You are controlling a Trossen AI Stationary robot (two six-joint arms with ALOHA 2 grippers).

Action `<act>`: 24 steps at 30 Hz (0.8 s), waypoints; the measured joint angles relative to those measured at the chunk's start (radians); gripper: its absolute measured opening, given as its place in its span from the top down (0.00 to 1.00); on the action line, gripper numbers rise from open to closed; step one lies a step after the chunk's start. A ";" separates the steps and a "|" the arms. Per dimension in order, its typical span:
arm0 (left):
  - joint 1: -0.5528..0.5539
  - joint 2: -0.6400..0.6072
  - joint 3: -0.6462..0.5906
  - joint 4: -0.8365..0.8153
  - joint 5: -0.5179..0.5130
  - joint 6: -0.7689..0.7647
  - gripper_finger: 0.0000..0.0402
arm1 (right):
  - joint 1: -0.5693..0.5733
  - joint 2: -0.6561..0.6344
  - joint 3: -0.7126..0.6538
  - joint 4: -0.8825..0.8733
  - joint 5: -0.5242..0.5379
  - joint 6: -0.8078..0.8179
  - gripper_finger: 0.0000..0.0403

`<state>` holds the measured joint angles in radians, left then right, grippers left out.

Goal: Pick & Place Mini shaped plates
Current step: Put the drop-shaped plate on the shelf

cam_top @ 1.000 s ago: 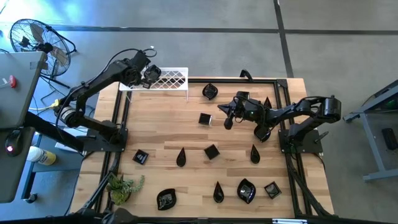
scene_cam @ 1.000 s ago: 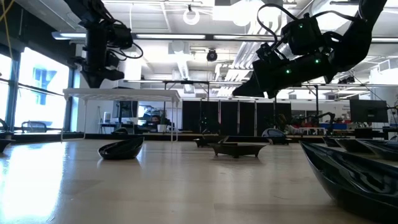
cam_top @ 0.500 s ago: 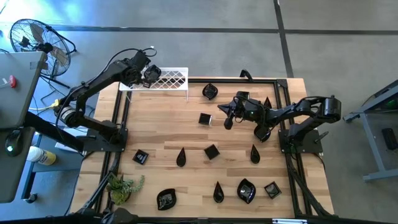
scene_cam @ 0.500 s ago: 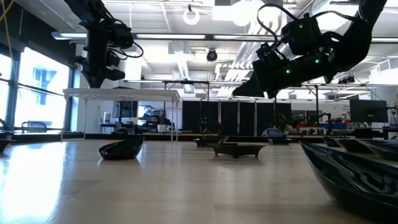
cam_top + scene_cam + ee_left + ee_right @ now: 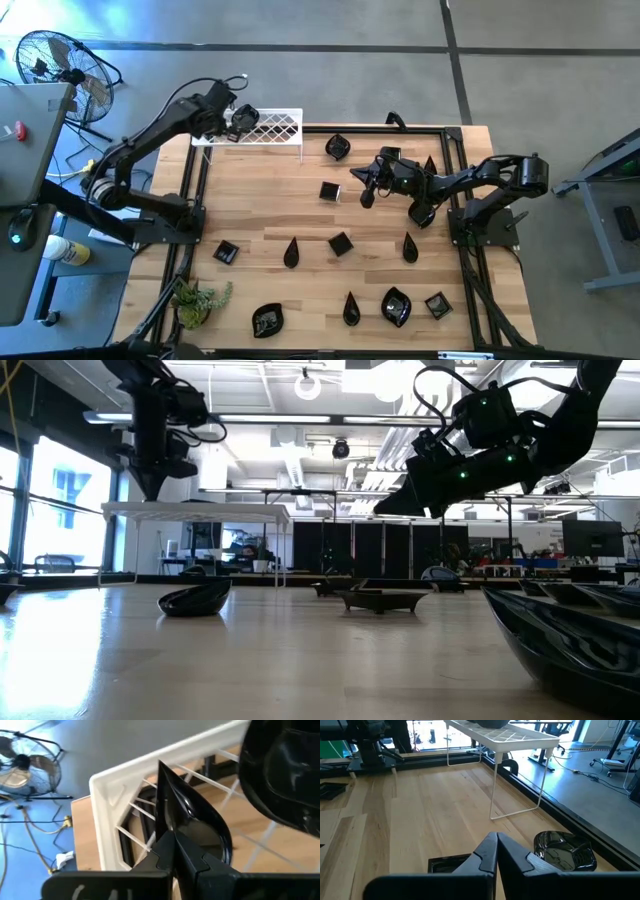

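My left gripper pinches 1 teardrop plate upright over the white rack corner. My right gripper hangs closed, empty, above the table, a leaf-shaped plate just beside.

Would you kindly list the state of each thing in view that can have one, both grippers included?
Left gripper: shut on a teardrop plate, above the white rack.
Right gripper: shut, empty, raised above the table.
White rack: standing upright at the table's far left corner; another dark plate over it.
Other plates: lying loose on the table, such as a square one.
Fan: standing on the floor; spinning or not, cannot tell.
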<state>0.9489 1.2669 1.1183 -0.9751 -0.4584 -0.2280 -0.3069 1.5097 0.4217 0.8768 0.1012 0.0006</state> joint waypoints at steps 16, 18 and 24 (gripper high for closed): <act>0.000 -0.007 0.000 -0.067 0.082 0.041 1.00 | 0.000 0.000 0.000 0.000 0.000 0.000 1.00; 0.000 -0.007 0.000 -0.069 0.082 0.040 1.00 | 0.000 0.000 0.000 0.000 0.000 0.000 0.99; 0.000 -0.007 0.000 -0.070 0.077 0.023 1.00 | 0.000 0.000 0.000 0.000 0.000 0.000 0.99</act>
<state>0.9485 1.2598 1.1187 -1.0452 -0.3813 -0.2049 -0.3069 1.5097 0.4217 0.8771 0.1009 0.0006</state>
